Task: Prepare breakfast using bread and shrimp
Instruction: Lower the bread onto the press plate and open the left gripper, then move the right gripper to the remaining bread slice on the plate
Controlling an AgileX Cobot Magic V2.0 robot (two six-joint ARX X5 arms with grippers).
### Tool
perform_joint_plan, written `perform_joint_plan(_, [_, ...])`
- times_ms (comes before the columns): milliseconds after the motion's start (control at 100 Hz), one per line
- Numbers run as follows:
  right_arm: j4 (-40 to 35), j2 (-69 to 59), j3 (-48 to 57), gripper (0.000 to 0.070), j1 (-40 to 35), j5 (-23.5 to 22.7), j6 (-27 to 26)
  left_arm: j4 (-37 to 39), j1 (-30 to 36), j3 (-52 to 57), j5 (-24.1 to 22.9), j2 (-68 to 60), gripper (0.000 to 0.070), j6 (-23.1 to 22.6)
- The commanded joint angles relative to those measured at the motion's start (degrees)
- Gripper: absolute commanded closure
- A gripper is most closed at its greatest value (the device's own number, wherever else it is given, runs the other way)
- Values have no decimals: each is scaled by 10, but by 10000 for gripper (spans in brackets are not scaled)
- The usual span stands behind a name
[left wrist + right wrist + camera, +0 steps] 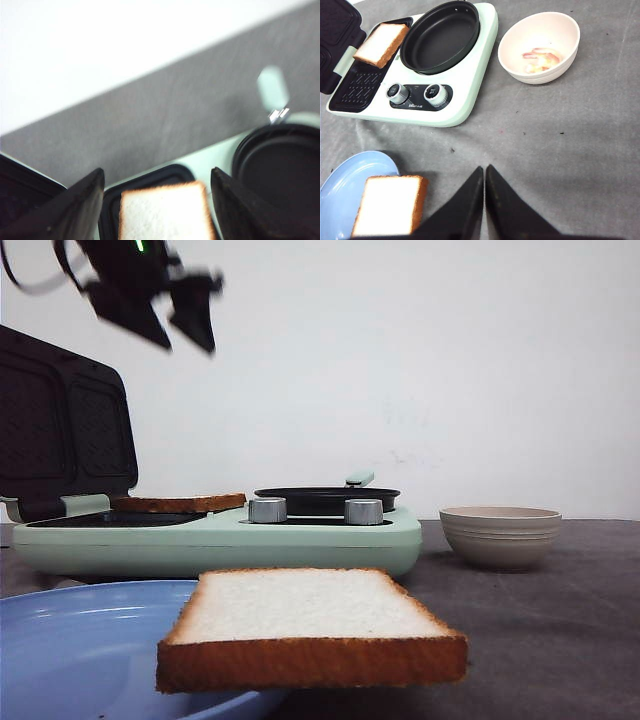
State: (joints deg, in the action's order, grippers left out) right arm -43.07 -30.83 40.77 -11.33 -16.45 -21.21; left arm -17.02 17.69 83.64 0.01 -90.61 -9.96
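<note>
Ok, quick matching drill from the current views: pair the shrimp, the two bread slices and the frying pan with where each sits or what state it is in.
Things:
1. shrimp
2. first bread slice
3. second bread slice
4. frying pan

Places or states:
A. on the blue plate
B. empty, on the breakfast maker
C. in the beige bowl
D. on the grill plate by the open lid

Pairs: 1-C, 2-D, 3-A, 4-B
</note>
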Motion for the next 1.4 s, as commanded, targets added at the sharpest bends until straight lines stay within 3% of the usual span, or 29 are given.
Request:
perform_joint_plan(0, [2, -2, 9, 700, -2, 1, 7, -12, -4, 12, 14, 12, 336, 53])
perform_joint_plan(110, [2, -2, 9, 700, -2, 1, 9, -39, -16, 12, 54, 56, 336, 96])
perform_joint_plan(210, [1, -2, 9, 700, -2, -1, 13, -58, -26, 12, 85, 89, 336, 107])
perform_joint_plan(340, [-10, -14, 3, 696, -2, -5, 17, -70, -30, 11, 91, 121, 340, 128])
perform_joint_plan(500, [-1, -37, -36, 553, -3, -75, 0, -71, -32, 8, 91, 156, 347, 141])
perform_joint_plan(810, [125, -87, -156, 541, -29, -177, -87, -56, -32, -97, 93, 240, 347, 151])
perform_joint_plan(950, [198, -110, -200, 423, -44, -226, -132, 9, -32, -218, 90, 320, 347, 178])
perform_joint_plan(1140, [268, -162, -232, 419, -72, -256, -157, 50, -32, -344, 88, 429, 347, 205])
perform_joint_plan(1250, [312, -206, -233, 334, -97, -258, -164, 46, -32, -389, 88, 478, 346, 205])
perform_joint_plan(1390, [384, -274, -233, 327, -130, -274, -191, 39, -32, -426, 88, 523, 345, 212])
